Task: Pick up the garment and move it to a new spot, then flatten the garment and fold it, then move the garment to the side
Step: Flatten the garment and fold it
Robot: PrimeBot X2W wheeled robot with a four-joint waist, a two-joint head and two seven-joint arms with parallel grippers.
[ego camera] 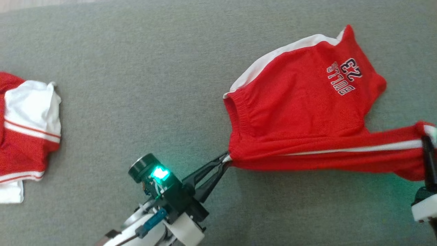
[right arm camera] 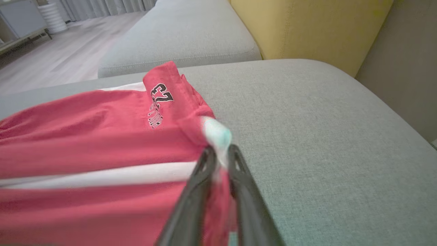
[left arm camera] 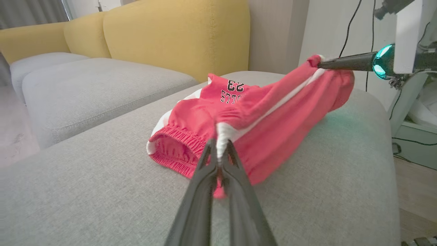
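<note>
Head view: red shorts [ego camera: 293, 112], "BULLS 23"

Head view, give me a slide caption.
Left gripper and right gripper pinch opposite ends of red shorts over a grey cushion.

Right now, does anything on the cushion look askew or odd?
Yes. The shorts are not flat: the left tool and the right tool stretch one striped edge taut, while the leg with the number lies bunched and tilted on the cushion.
</note>
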